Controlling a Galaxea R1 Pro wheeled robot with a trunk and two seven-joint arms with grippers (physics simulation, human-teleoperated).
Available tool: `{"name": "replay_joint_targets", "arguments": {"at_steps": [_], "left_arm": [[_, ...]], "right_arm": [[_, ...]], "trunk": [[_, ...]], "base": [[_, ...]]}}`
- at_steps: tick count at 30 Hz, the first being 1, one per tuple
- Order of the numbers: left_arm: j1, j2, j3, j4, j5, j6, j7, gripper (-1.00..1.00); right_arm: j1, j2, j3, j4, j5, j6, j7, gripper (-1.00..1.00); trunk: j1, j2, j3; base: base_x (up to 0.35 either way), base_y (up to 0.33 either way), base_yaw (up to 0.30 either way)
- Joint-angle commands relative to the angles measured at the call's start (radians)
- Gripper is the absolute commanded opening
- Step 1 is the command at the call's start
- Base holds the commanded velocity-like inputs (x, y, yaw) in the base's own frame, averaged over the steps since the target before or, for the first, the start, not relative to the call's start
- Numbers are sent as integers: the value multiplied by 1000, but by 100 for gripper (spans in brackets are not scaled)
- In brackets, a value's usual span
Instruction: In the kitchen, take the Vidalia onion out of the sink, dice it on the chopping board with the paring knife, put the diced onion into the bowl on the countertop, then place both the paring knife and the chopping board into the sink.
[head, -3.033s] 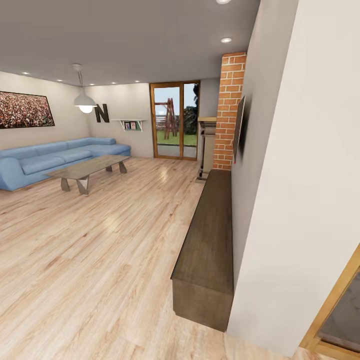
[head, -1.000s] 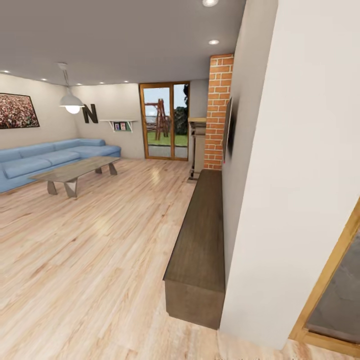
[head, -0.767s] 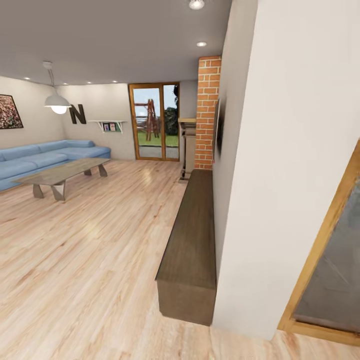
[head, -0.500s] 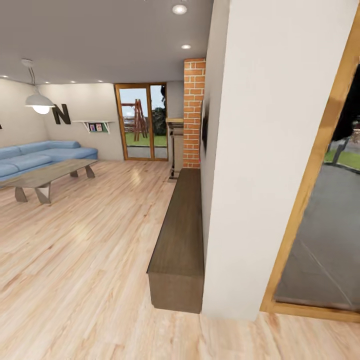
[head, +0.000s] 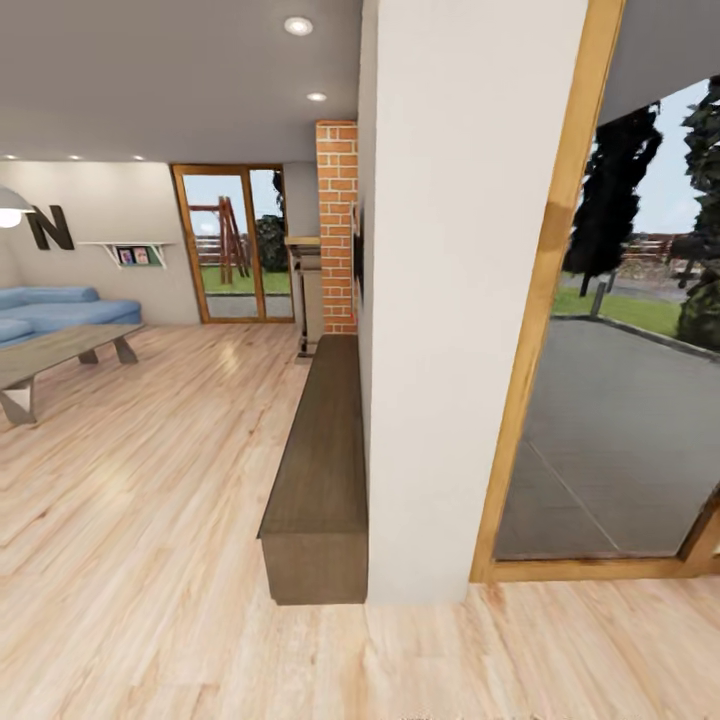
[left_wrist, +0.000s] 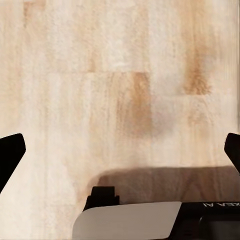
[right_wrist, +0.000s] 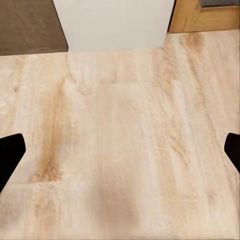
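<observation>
Onion: not appearing anywhere here; by the task sentence, waiting in the kitchen sink, and no kitchen coming up in these views yet.
Handling, as a judgement: likely rounded, firm and light, papery skin probably slippery and inclined to roll; taking hold across the widest part looking safest, squeezing gently.
Knife and board: also away from these views; red handle being the sensible place to grip, blade pointing away; board stiff and flat, probably best taken by an edge near its slot.
Left gripper (left_wrist: 120, 150): spread wide over bare wooden floor (left_wrist: 120, 75), dark fingertips (left_wrist: 11, 152) sitting at opposite edges, carrying nothing.
Right gripper (right_wrist: 120, 150): likewise gaping and carrying nothing, pointing down at floorboards near the foot of the white wall end (right_wrist: 114, 22).
Surroundings: facing a white wall end (head: 455, 300) with a long dark low cabinet (head: 320, 460) running alongside, brick column (head: 337, 225) beyond, wood-framed glass door (head: 620, 340) opening onto a driveway, blue sofa (head: 50, 310) and coffee table (head: 55, 350) far off.
Stage: travelling, judging by the living-room setting; nothing of the task begun.
</observation>
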Motion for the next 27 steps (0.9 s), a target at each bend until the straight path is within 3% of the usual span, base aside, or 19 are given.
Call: {"name": "replay_joint_targets", "arguments": {"at_steps": [1, 7, 15, 27], "left_arm": [[0, 0, 0, -1, 1, -2, -1, 100], [0, 0, 0, 1, 1, -2, -1, 100], [0, 0, 0, 1, 1, -2, -1, 100], [0, 0, 0, 3, 1, -2, -1, 100]], "right_arm": [[1, 0, 0, -1, 0, -1, -2, 100], [0, 0, 0, -1, 0, -1, -2, 100], [1, 0, 0, 0, 0, -1, -2, 100], [0, 0, 0, 0, 0, -1, -2, 100]], "trunk": [[0, 0, -1], [0, 0, -1], [0, 0, -1], [0, 0, -1]], "base": [[-7, 0, -281], [-27, 0, -281], [-233, 0, -281], [-17, 0, -281]]}}
